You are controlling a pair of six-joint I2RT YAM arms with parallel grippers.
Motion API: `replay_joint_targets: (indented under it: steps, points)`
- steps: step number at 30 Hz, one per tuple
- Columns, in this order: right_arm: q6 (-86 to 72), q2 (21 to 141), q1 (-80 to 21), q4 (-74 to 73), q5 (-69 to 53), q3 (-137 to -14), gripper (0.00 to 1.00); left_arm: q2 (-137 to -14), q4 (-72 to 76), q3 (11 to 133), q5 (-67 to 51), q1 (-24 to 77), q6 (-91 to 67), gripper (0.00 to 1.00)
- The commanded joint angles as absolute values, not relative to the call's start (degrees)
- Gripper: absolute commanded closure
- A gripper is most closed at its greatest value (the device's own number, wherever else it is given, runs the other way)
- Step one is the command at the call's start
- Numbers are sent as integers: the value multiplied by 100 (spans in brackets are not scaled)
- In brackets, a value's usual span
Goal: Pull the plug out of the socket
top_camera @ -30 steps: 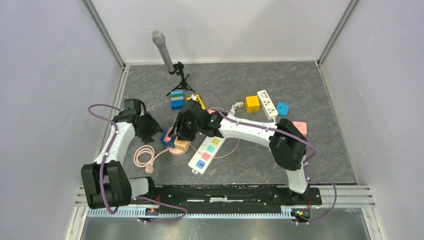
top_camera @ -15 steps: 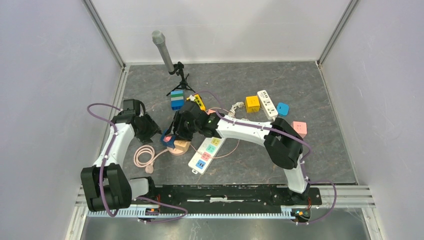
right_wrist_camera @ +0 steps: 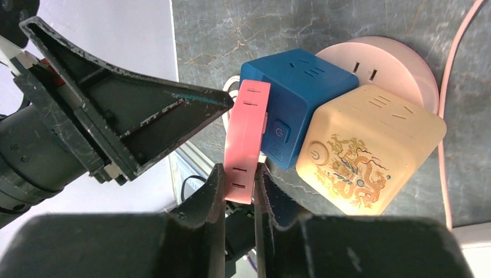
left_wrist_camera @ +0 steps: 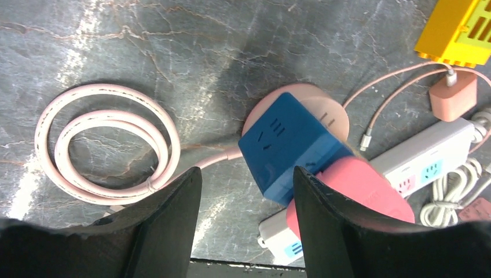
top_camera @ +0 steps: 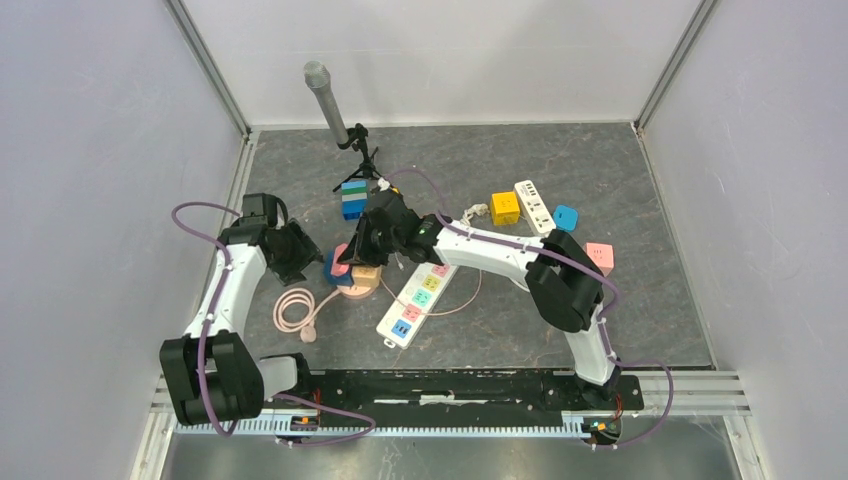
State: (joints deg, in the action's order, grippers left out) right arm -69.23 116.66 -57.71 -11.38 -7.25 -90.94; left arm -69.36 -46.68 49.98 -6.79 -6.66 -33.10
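1. Pink plug (right_wrist_camera: 246, 142) is sitting against the blue socket cube (right_wrist_camera: 295, 95), atop a round pink base (right_wrist_camera: 394, 63) on the desk (right_wrist_camera: 347, 23)
2. Right pincer (right_wrist_camera: 238, 171) is clamping the plug
3. Left pincer (left_wrist_camera: 246, 174) is gaping open beside the cube

Right hand (right_wrist_camera: 239, 176), plug (right_wrist_camera: 248, 139), sockets (right_wrist_camera: 298, 98) farther back.

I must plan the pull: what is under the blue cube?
A round pink socket base lies under the blue cube; a cream cube sits on it too. Their joint is covered.

Pink plug (right_wrist_camera: 248, 139), blue cube (right_wrist_camera: 301, 92). The cream cube (right_wrist_camera: 370, 145) has a gold dragon print. The table (right_wrist_camera: 243, 29) is veined grey.
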Motion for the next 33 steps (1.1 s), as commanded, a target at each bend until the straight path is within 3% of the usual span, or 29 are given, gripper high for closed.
replay_joint_targets:
  steps: [1, 8, 14, 17, 26, 33]
  points:
    - [-5937, 11826, -5554, -975, -952, -9518, 96, -6724, -4793, 5323, -1059, -668, -3187, 34]
    - [-5028, 11966, -5464, -1060, -1418, -9602, 90, -6789, -4797, 5379, -1440, -677, -3001, 34]
    - [-4963, 12046, -5399, -999, -1356, -9682, 56, -6941, -4588, 5161, -1573, -677, -3017, 38]
    - [-5005, 12148, -5375, -942, -1335, -9806, 48, -6995, -4544, 5102, -1544, -677, -3011, 40]
    - [-5576, 12151, -5357, -178, -1667, -9498, 46, -6872, -4547, 5019, -1247, -677, -2979, 45]
    - [-6017, 12254, -5365, -42, -2154, -9395, 58, -7007, -4449, 4851, -1384, -677, -3016, 48]
